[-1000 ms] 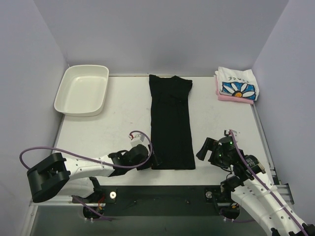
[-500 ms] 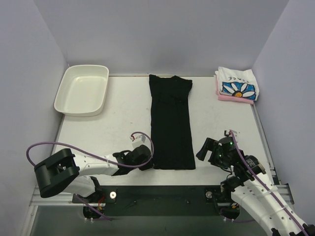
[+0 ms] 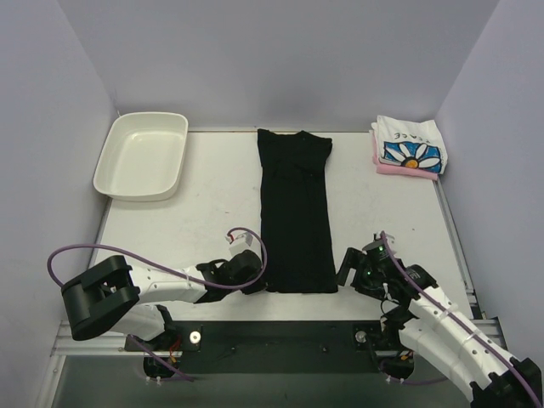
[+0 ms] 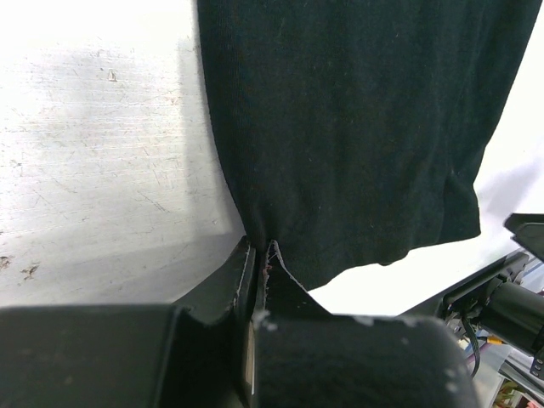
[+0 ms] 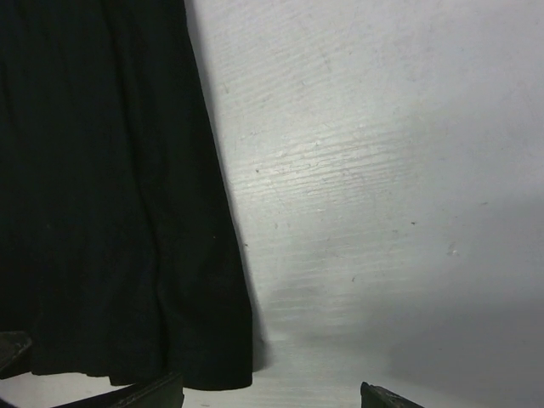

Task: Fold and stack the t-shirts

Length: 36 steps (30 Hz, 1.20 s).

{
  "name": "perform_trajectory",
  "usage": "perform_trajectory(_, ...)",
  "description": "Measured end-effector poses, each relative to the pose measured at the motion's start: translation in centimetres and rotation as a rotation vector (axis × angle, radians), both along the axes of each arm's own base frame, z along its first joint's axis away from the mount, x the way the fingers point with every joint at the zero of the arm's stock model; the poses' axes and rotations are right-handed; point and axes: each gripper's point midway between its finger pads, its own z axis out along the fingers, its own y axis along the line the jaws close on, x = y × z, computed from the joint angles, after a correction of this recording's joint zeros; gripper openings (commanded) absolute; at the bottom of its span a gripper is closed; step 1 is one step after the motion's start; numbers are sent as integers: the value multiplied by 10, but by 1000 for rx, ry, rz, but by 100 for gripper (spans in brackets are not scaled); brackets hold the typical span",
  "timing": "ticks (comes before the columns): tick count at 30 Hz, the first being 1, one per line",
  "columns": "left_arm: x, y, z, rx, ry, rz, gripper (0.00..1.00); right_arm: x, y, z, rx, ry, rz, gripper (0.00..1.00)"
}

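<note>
The black t-shirt [image 3: 295,212] lies as a long folded strip down the middle of the table, collar at the far end. My left gripper [image 3: 259,277] is shut on its near left corner; in the left wrist view the black cloth [image 4: 357,127] runs down into the closed left gripper [image 4: 259,255]. My right gripper [image 3: 348,272] stands open just right of the near right corner. The right wrist view shows the right gripper [image 5: 272,395] low over bare table beside the shirt's edge [image 5: 102,212]. A folded white daisy-print t-shirt [image 3: 410,144] rests on a pink t-shirt [image 3: 399,170] at the far right.
A white plastic tray [image 3: 140,157] sits at the far left corner. Lilac walls close in the table on the left, back and right. The table's near edge runs along a black rail [image 3: 280,336] between the two arm bases.
The left gripper has closed on the black shirt's near left corner. The right gripper has moved left and nearer to the shirt's near right corner.
</note>
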Motion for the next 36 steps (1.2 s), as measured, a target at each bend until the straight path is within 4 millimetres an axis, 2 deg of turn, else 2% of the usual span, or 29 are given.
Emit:
perform_trajectory(10, 1, 0, 0, -2, 3, 2, 0, -3, 15, -20, 23, 37, 24, 70)
perform_trajectory(17, 1, 1, 0, -5, 9, 4, 0, 4, 27, -21, 50, 18, 31, 64)
perform_trajectory(20, 1, 1, 0, -8, 9, 3, 0, 6, 30, -22, 56, 15, 32, 59)
perform_trajectory(29, 1, 2, 0, -19, 10, 4, 0, 12, 40, -25, 70, 11, 39, 37)
perform_trajectory(32, 1, 3, 0, -21, 9, 5, 0, 13, 41, -27, 68, 13, 43, 24)
perform_trajectory(36, 0, 6, 0, -19, 8, 6, 0, 12, 42, -30, 60, 26, 40, 0)
